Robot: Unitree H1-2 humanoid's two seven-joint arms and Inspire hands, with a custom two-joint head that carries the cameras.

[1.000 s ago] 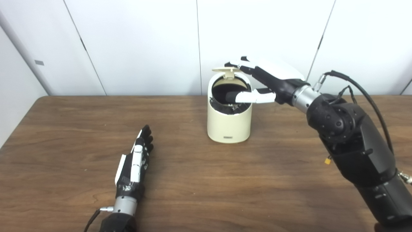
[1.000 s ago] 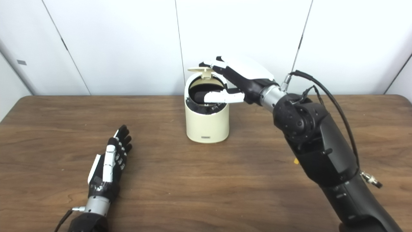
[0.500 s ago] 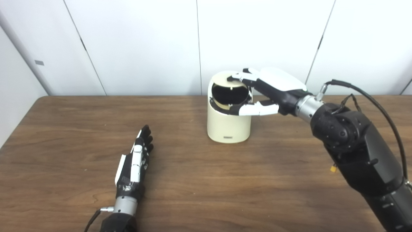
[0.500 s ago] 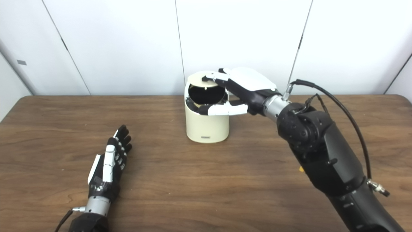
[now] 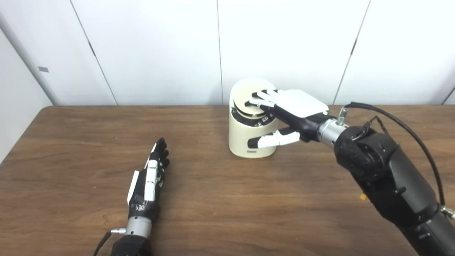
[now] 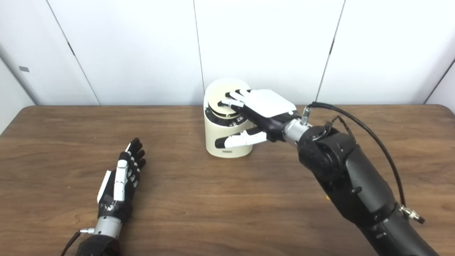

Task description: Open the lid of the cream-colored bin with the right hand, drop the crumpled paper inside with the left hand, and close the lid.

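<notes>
From left eye view, right robot hand point(image 5: 284, 113) spread flat pressing lid point(image 5: 249, 97) onto cream bin point(image 5: 249, 142) mid-worktop point(image 5: 213, 199), risking tipping; from right eye view, left robot hand point(image 6: 119, 181) open, empty, paper unseen.

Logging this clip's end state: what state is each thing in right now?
Lid: down on the bin, a dark gap at its front edge.
Bin: upright on the table.
Right hand: open, fingers flat on the lid.
Left hand: open, empty, held above the table.
</notes>
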